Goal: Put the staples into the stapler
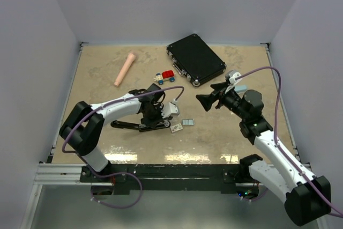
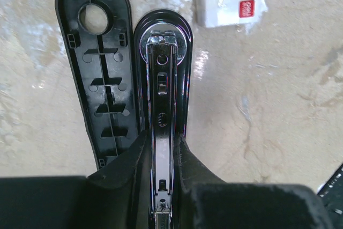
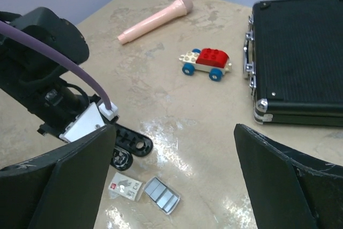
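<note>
While the chrome-railed stapler (image 2: 161,84) is clamped by the left gripper (image 2: 163,167), flat grey staples (image 1: 188,122) are seen at its three o'clock; the right gripper (image 3: 174,154) is held wide, empty.

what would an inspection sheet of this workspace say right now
surface: beige table, glare patches near the front
job's things: stapler opened flat, cover beside the magazine; staples loose on the table beside a white box
clutter: pink mic, toy car, black case
grippers: left gripper shut on the stapler; right gripper open, holding nothing
cables: purple cable along each arm, no snag seen
surroundings: plain pale walls
</note>
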`<state>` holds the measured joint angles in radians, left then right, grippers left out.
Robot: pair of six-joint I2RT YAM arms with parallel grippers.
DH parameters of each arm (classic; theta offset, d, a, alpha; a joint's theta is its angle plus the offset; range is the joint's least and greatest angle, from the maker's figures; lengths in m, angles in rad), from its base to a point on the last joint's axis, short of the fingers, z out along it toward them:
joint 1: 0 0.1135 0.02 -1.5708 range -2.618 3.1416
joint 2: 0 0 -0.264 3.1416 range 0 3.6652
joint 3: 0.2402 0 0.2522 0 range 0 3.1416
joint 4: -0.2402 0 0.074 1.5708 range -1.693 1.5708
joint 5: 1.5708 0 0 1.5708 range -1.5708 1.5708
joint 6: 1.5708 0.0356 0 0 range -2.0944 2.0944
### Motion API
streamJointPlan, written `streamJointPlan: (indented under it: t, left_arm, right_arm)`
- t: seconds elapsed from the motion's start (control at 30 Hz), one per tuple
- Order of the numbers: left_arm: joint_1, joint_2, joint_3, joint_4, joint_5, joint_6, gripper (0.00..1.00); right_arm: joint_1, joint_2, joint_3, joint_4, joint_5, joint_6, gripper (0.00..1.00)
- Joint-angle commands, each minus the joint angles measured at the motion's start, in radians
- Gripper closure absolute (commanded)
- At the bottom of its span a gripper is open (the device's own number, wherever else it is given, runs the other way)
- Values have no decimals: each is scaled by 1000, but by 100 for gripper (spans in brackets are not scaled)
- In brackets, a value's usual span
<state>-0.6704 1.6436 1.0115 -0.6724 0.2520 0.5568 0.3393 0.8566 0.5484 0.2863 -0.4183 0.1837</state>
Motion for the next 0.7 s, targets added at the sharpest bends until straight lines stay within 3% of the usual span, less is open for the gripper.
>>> streamJointPlan:
  t: [0.0,0.2,0.53,0.67]
  left_arm:
    - [-3,33,56,14,-60,64,100]
    - [-9,26,53,-9,-42,91,93]
    - [-58,-4,-5,-7,18,126,91]
    - [-58,-10,-1,0,6,129,82]
  right_arm:
    - [-2,18,47,-64,75,29,2]
    - [0,39,94,-153,188,106,1]
    - [-2,137,226,-361,538,233,1]
    - [0,180,268,-427,639,234,1]
